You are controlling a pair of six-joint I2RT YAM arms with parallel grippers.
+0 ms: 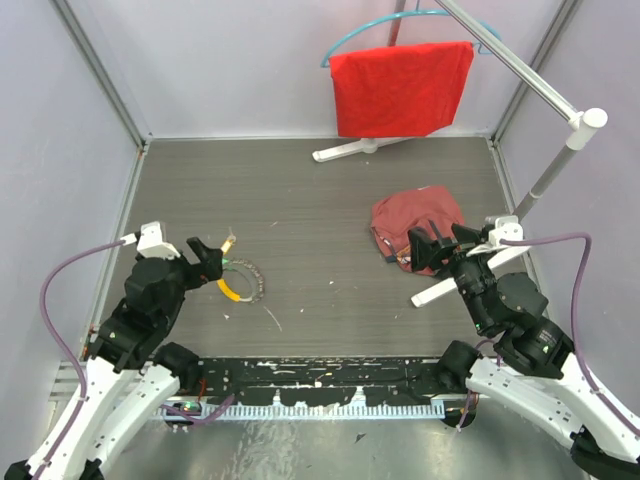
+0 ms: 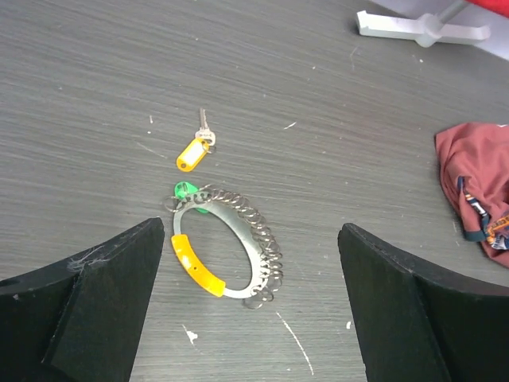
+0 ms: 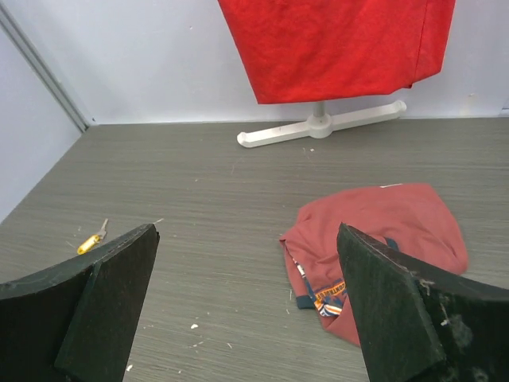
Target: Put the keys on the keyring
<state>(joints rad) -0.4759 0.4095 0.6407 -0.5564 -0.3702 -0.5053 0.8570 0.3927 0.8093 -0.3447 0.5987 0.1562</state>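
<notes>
The keyring (image 2: 238, 247) is a grey metal loop with a row of small rings and a yellow curved section (image 2: 197, 266); it lies flat on the table and shows in the top view (image 1: 243, 279) too. A green-headed key (image 2: 188, 193) sits at its far edge, touching it. A key with a gold-orange tag (image 2: 193, 153) lies loose just beyond, also in the right wrist view (image 3: 91, 240). My left gripper (image 2: 250, 318) is open and empty, hovering just short of the keyring. My right gripper (image 3: 246, 310) is open and empty, far to the right.
A crumpled dark red garment (image 1: 415, 228) lies right of centre, in front of my right gripper. A white stand (image 1: 365, 147) at the back carries a teal hanger with a red cloth (image 1: 400, 85). A slanted white pole (image 1: 560, 165) rises at the right.
</notes>
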